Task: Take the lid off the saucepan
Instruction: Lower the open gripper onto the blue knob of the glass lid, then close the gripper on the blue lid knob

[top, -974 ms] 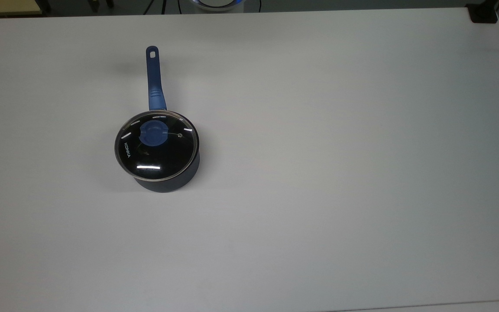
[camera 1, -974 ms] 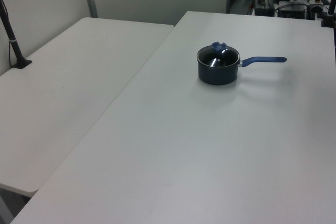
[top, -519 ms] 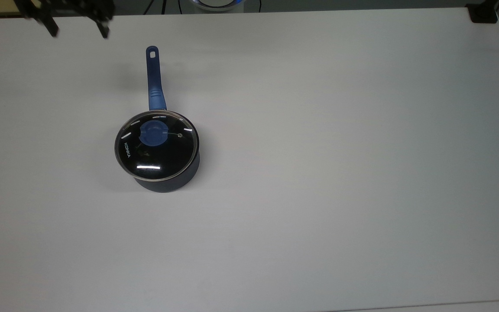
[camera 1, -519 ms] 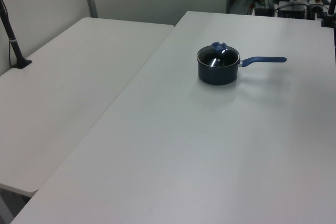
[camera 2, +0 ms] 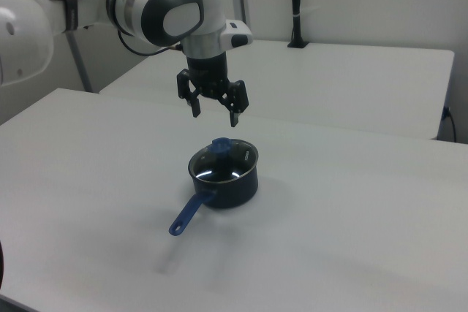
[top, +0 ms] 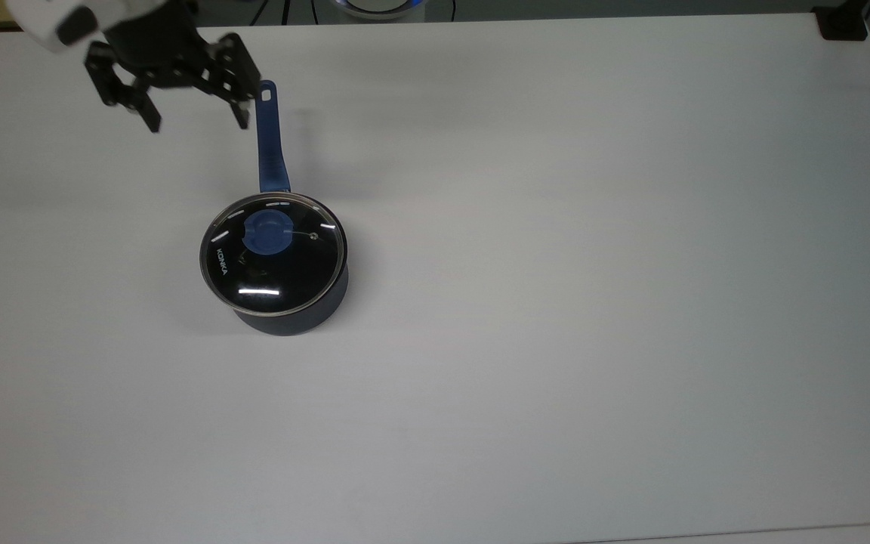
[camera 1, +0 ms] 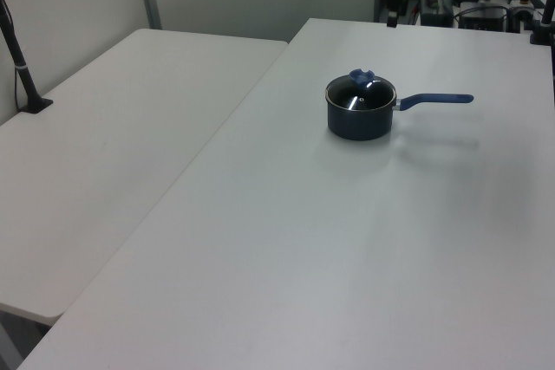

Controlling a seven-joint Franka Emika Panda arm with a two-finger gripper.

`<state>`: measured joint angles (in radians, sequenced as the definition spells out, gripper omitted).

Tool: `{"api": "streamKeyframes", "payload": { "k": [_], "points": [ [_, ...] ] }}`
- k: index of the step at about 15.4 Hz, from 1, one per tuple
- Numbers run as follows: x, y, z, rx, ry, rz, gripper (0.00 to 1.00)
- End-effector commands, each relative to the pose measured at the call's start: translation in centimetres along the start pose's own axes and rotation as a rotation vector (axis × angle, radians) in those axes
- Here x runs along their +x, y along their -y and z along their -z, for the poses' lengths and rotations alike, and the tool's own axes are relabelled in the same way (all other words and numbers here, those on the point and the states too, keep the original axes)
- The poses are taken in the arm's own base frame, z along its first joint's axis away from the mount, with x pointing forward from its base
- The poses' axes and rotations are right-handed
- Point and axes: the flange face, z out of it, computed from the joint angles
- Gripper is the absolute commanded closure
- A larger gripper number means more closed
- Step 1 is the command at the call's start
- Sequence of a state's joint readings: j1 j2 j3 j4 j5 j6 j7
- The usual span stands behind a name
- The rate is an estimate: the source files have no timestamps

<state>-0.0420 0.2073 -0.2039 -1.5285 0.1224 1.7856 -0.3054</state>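
Note:
The saucepan (top: 291, 317) is a small dark pot on the white table, with its long blue handle (top: 269, 136) pointing to the top view's top. The glass lid (top: 273, 257) lies flat on it, with a blue knob (top: 268, 232) at its centre. In the right view the saucepan (camera 2: 228, 184) stands mid-table with the lid (camera 2: 223, 160) on. In the left view the saucepan (camera 1: 359, 119) has its handle (camera 1: 438, 99) pointing right. My gripper (top: 198, 122) is open and empty, beside the handle's end in the top view. The right view shows the gripper (camera 2: 215, 116) hanging above the pot, apart from the lid.
The white table (top: 556, 302) is broad and bare around the pot. A second table (camera 1: 104, 145) adjoins it, carrying a black post (camera 1: 22, 58). A black clamp (top: 843, 23) sits at the top view's top right corner. Another post (camera 2: 296, 5) rises behind in the right view.
The gripper has come in from the top view's top left corner, moving down and right to the handle's end. Saucepan and lid have not moved.

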Motion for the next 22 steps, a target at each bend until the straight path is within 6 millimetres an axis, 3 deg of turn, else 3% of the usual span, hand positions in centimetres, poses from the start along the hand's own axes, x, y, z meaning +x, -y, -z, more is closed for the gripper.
{"api": "streamKeyframes", "payload": {
  "k": [1, 4, 6, 8, 13, 17, 22],
  "points": [
    [1.7, 2.6, -1.5, -0.031, 0.008, 0.010, 0.00],
    [3.7, 4.6, -4.3, -0.060, -0.031, -0.068, 0.00],
    [5.0, 5.2, -7.8, -0.087, -0.019, -0.095, 0.00],
    [5.6, 6.3, -9.8, -0.121, 0.006, -0.060, 0.00],
    [5.6, 6.2, -10.9, -0.133, 0.022, -0.052, 0.00],
    [6.0, 6.3, -12.7, -0.135, 0.041, -0.047, 0.00],
    [6.6, 6.3, -13.1, -0.148, 0.002, -0.068, 0.00]
  ]
}}
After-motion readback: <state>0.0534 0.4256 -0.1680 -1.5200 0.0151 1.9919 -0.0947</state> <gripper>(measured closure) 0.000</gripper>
